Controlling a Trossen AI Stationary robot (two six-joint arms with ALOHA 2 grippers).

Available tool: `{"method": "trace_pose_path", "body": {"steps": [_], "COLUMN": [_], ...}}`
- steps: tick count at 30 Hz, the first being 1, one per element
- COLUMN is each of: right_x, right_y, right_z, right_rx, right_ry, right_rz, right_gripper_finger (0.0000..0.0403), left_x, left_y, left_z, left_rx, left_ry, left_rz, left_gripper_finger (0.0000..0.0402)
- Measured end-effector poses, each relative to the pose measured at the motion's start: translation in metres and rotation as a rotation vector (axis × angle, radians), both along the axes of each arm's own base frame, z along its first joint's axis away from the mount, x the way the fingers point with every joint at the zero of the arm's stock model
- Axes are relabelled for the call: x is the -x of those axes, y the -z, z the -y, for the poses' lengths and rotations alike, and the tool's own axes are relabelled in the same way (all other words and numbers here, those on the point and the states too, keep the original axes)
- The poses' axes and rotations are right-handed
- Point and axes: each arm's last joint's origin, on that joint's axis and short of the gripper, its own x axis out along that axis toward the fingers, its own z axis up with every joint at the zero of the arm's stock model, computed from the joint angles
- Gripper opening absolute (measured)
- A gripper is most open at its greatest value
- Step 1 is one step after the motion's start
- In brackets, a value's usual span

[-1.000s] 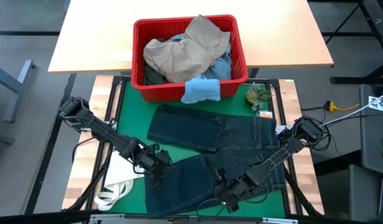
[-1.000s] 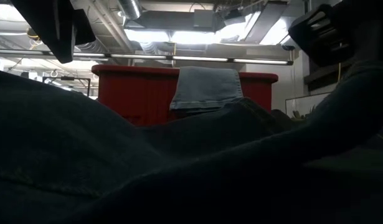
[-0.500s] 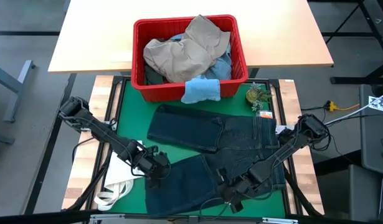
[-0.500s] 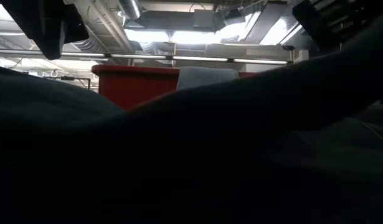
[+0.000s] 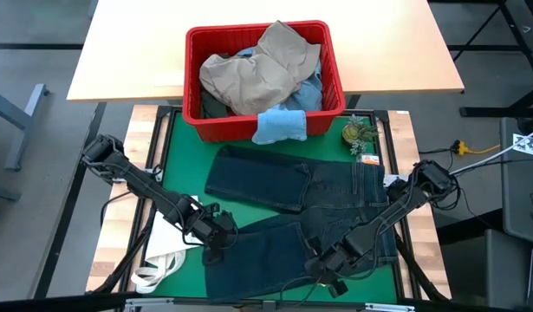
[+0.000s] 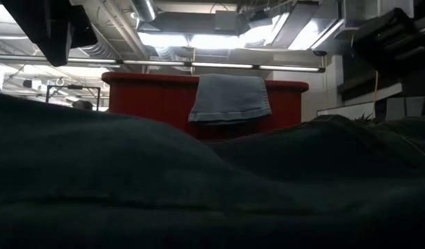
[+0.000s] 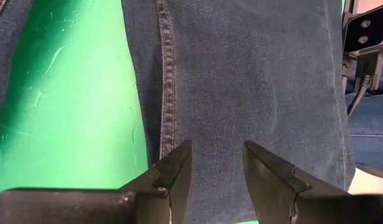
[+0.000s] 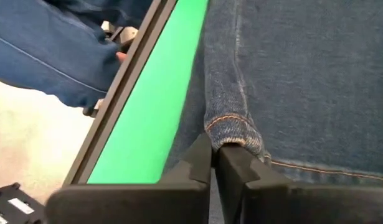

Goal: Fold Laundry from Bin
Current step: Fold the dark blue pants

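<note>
Dark navy jeans (image 5: 301,212) lie spread on the green mat (image 5: 186,147) of the bench, waist toward your right side, one leg folded across toward the left, the other running along the near edge. The right tool (image 5: 328,276) sits at the near edge with its fingers (image 8: 197,163) clenched on the hem (image 8: 231,127) of the near leg; the leg's long axis runs away from this tool toward the left arm. The left tool (image 7: 215,171) hovers just above the same leg farther along, fingers parted and grasping nothing, with the side seam (image 7: 166,81) running straight ahead of it. You should judge the fold to turn on this: both tools stand along one leg, the right one nearer the hem.

Beyond the jeans, the red bin (image 5: 264,76) holds the rest of the laundry: a khaki piece (image 5: 257,69) heaped on top and a light blue cloth (image 6: 229,97) draped over its near rim. A white tote bag (image 5: 166,251) lies just beside the left tool, a small plant-like object (image 5: 359,133) near the bin's right corner. Neither crosses the leg's path.
</note>
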Motion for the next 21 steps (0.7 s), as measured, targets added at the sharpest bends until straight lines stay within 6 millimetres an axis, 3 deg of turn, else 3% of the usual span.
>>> {"method": "trace_pose_path", "body": {"steps": [6, 16, 21], "right_x": [0.0, 0.0032, 0.0089], "right_y": [0.0, 0.0019, 0.0045], "right_z": [0.0001, 0.0017, 0.0034], "right_rx": [0.001, 0.011, 0.002], "right_ry": [0.006, 0.014, -0.009], "right_rz": [0.0, -0.044, -0.126], "right_gripper_finger": [0.0048, 0.0152, 0.0177], "left_x": [0.0, 0.0018, 0.0052], "left_y": [0.0, 0.0, 0.0], "left_z": [0.0, 0.0029, 0.0084], "left_rx": [0.0, 0.0, 0.0], "left_ry": [0.0, 0.012, 0.033], "left_rz": [0.0, 0.0, 0.0], "left_gripper_finger": [0.0135, 0.0135, 0.0135]}}
